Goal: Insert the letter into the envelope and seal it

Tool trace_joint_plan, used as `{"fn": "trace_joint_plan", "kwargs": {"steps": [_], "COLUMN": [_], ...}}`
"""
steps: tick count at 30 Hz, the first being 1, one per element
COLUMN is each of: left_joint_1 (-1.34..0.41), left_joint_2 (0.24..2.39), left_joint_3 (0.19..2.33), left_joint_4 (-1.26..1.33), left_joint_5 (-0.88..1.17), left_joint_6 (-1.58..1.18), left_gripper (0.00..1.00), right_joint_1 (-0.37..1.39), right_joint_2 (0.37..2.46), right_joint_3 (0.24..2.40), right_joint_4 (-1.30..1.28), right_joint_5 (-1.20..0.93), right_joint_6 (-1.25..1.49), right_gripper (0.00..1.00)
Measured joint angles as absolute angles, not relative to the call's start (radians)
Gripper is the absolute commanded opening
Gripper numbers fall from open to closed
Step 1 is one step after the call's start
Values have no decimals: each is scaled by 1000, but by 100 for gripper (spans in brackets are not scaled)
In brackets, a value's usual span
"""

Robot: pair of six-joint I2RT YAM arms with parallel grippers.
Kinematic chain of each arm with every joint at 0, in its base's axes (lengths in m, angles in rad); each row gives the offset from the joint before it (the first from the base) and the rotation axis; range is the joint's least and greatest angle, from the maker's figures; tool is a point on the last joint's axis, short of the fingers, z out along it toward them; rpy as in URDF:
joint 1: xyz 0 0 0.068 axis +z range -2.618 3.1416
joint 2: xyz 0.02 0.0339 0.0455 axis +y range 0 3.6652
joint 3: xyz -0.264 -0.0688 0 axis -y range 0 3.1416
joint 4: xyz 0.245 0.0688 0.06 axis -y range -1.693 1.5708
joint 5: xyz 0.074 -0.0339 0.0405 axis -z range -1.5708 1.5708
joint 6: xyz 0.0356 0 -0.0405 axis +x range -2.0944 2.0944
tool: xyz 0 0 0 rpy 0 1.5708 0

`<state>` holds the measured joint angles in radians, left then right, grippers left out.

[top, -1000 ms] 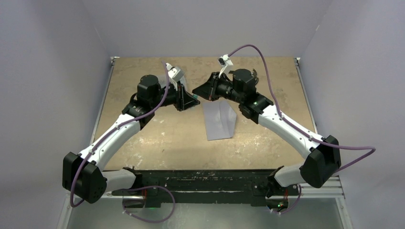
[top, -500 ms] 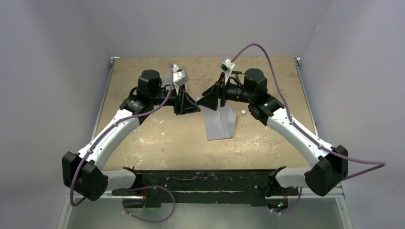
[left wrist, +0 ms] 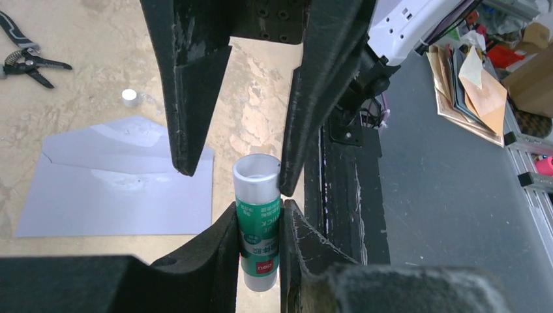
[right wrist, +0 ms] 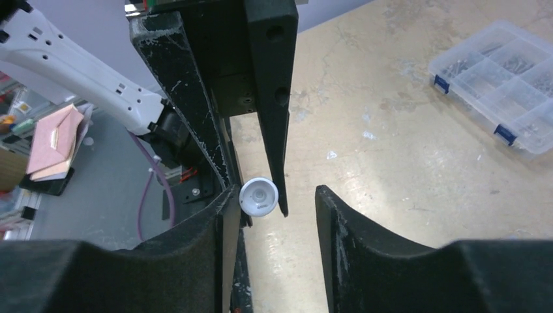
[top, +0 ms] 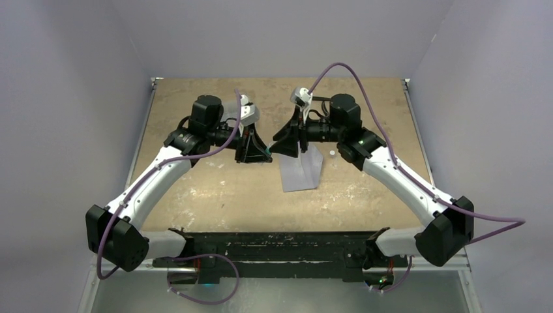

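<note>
Desk [top: 195, 189]: tan board, mottled, scuffed. Envelope [left wrist: 117, 192]: grey-lavender paper, creased, laid flat mid-desk, pointed flap seen open. Left end effector [left wrist: 261, 215]: clamped on glue stick [left wrist: 259, 228]. Right end effector [right wrist: 274, 194]: fingers parted around stick's tip. Stick: white tube, green label, red "deli" logo; other print unreadable. White cap [left wrist: 130, 98]: round, laid near envelope.

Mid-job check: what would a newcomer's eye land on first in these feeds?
Above the middle of the table, the left gripper clamps a green-labelled glue stick, its open end pointing between the parted fingers of the right gripper. Just below them the grey-lavender envelope lies flat, with a small white cap lying apart near its edge.
</note>
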<state>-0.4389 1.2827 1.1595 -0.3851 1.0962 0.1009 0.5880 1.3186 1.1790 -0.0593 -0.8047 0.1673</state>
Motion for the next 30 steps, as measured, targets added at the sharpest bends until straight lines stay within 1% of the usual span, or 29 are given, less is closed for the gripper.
{"fn": "trace_joint_plan", "kwargs": {"steps": [7,8,9,10,14,16,17,21,25,26,27,29,30], "left_joint_1": [-431,-430,-428,-426,-421,-421,-422,-435,-440,-439,-437,-434,-433], "left_joint_2": [1293,1293,1294,1296,1300,1299,1296,1249,1193,1190,1190,1196,1205], "left_joint_3": [1177,1177,1178,1180,1182,1178,1164,1064,965,958,956,963,978], "left_joint_4": [-425,-430,-437,-443,-434,-409,-373,-221,-101,-87,-75,-65,-75], "left_joint_5": [1074,1071,1066,1061,988,920,862,703,583,564,542,514,509], "left_joint_6": [154,157,162,168,173,185,206,341,503,530,555,584,587], "left_gripper": [0,0,0,0,0,0,0,0,0,0,0,0,0], "right_joint_1": [595,595,595,595,596,598,606,627,641,642,642,642,642], "right_joint_2": [1355,1362,1369,1375,1393,1399,1403,1430,1502,1525,1550,1580,1587], "right_joint_3": [1209,1209,1209,1209,1210,1212,1214,1214,1284,1314,1351,1399,1410], "right_joint_4": [-49,-46,-42,-37,-28,-32,-38,-55,-118,-139,-166,-192,-197], "right_joint_5": [-826,-831,-832,-829,-745,-635,-547,-339,-262,-250,-241,-226,-224], "right_joint_6": [226,242,256,271,377,471,543,789,997,1044,1087,1115,1117], "right_gripper": [15,10,2,0,0,0,0,0,0,1,16,53,65]}}
